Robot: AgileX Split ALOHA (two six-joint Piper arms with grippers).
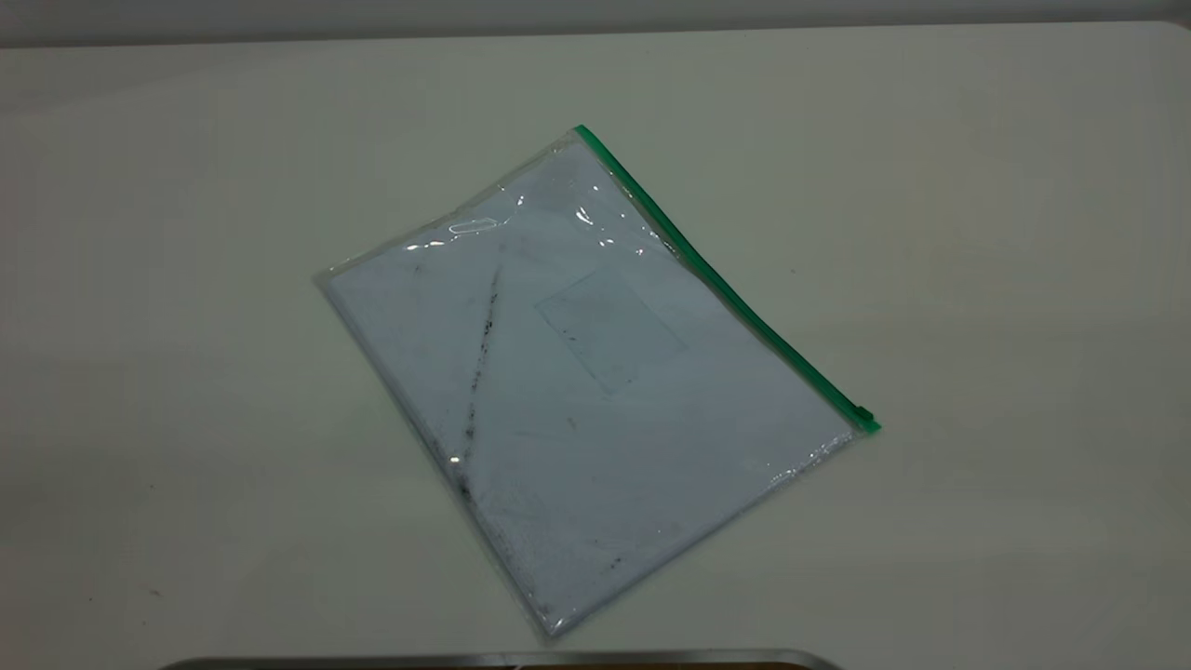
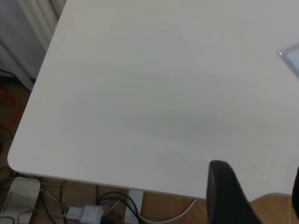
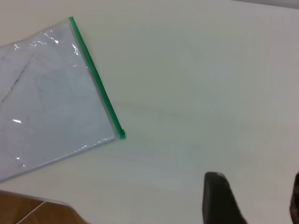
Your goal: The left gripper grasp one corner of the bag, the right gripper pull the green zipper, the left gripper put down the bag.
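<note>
The bag [image 1: 595, 381] lies flat on the white surface [image 1: 977, 233], turned at an angle, untouched by either of my arms. Its green zipper [image 1: 726, 279] runs along the long edge on my right side, and the darker slider tab [image 1: 863, 413] sits at the nearer end of that strip. The white sheets inside carry a dark diagonal smudge line [image 1: 479, 363]. The plastic is crinkled and catching light at the far corner of the bag [image 1: 582, 140], where the green strip ends.

My left gripper [image 2: 254, 196] hangs over bare surface near the edge, well apart from the bag (only a sliver of clear plastic [image 2: 292, 56] enters that wrist view). Its fingers [image 2: 229, 196] stand spread, holding nothing.

My right gripper [image 3: 250, 200] hovers over bare surface, apart from the bag, on the zipper's side. Its fingers [image 3: 219, 198] are likewise parted and empty. From that wrist view the slider [image 3: 121, 134] shows at the strip's end.
</note>
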